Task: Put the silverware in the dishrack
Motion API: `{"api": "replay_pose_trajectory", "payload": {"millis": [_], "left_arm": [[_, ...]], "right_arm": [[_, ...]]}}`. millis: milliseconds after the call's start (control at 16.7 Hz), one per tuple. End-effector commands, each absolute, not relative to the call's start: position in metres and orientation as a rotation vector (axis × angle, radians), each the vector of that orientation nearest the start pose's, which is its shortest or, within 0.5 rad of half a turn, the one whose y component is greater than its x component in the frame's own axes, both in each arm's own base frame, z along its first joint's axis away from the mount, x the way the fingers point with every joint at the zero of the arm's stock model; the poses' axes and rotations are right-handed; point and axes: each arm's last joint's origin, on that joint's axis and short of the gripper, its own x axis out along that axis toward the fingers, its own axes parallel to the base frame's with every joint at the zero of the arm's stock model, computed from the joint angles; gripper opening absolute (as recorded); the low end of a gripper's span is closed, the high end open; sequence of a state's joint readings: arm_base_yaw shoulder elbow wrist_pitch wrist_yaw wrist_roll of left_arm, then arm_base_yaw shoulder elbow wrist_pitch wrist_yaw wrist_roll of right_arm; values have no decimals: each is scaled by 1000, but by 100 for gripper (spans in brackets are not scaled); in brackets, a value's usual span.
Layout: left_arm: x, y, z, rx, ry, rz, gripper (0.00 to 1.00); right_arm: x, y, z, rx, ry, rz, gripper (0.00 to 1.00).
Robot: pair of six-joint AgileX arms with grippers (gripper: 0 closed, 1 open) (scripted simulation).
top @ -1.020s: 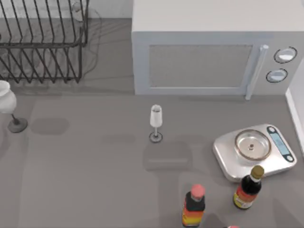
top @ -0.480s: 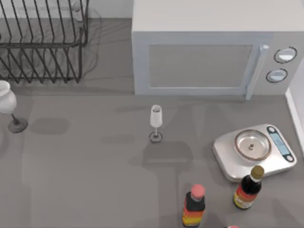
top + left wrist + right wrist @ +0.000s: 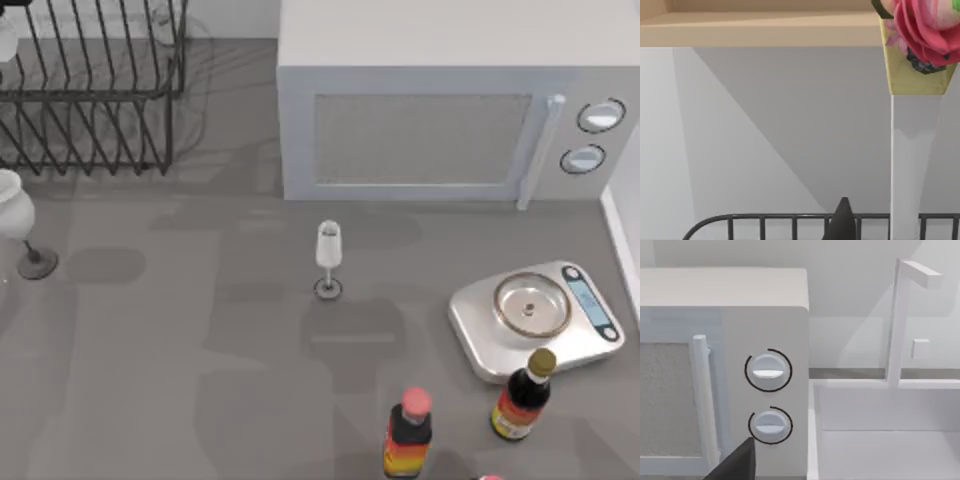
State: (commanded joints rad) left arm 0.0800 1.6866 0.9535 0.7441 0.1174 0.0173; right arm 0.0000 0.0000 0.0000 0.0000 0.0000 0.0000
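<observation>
A: What's new compared with 1 second ago?

B: In the top view, a white rounded shape has come in at the far left corner, over the dishrack (image 3: 100, 95). It's likely the bowl of the spoon (image 3: 915, 175). The shadows on the counter (image 3: 150, 380) have also spread.

A: And the left pincer (image 3: 842, 222)?

B: It's just above the rack's top rail. A pale strip stands upright beside it, below a pink flower in a yellow pot. I cannot tell whether the pincer is clamped on the spoon.

A: So the delivery is close?

B: I'd say so, though I can't tell if the spoon is between the bars yet. The right pincer (image 3: 735, 465) is idle by the microwave (image 3: 725, 365).
</observation>
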Motion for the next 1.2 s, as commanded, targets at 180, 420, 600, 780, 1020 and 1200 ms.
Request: {"api": "replay_pose_trajectory", "payload": {"millis": [180,420,600,780,1020,1200], "left_arm": [[381,26,219,0,-1,-20,0],[381,25,218,0,0,-20,0],[381,25,218,0,0,-20,15],[381,25,218,0,0,-20,38],[381,25,218,0,0,-20,68],[381,25,218,0,0,-20,90]], "right_arm": [[106,-1,160,0,0,0,100],[106,-1,160,0,0,0,100],[106,-1,160,0,0,0,100],[106,-1,160,0,0,0,100],[106,-1,160,0,0,0,100],[106,-1,160,0,0,0,100]]}}
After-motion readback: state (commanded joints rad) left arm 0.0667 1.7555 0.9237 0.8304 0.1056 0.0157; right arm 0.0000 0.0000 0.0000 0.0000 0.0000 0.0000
